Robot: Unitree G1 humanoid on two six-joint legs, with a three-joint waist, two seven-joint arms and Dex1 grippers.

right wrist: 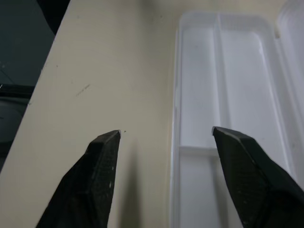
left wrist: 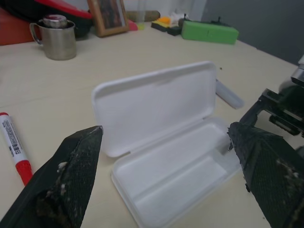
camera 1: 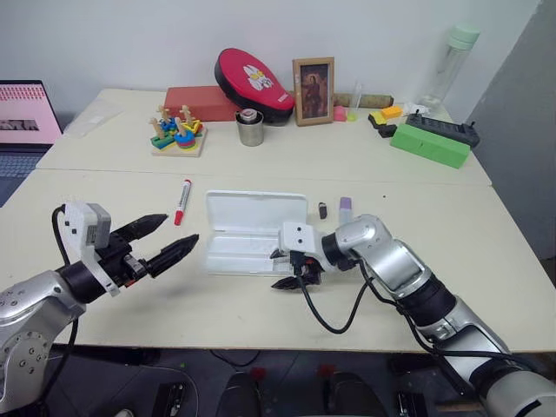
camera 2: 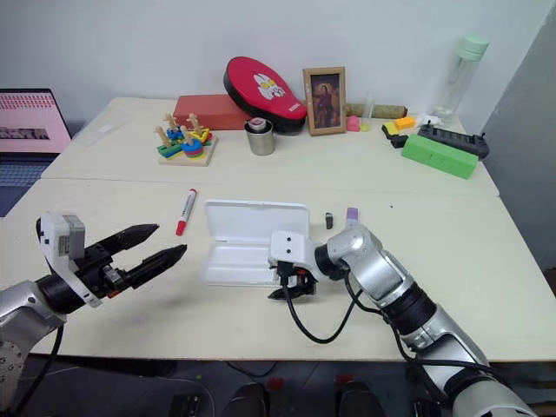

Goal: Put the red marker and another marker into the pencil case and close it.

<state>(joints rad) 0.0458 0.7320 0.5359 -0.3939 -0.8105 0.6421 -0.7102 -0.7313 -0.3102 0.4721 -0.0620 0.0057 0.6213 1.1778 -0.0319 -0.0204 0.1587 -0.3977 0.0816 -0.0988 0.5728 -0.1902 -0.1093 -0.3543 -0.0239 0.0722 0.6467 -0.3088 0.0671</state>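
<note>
- The pencil case [camera 1: 252, 233] is a flat white plastic box with rounded corners, lying open at the centre of the frame on the counter; its lid is tilted back at an angle toward the top of the frame, and the tray (split lengthwise by a thin ridge) is empty.
- The red marker [camera 1: 182, 201], slim with a white barrel, red cap and red end, lies flat left of the case lid, near it but apart.
- Another marker [camera 1: 345, 207], pale-barrelled with a lilac cap, lies right of the lid, apart from the case.
</note>
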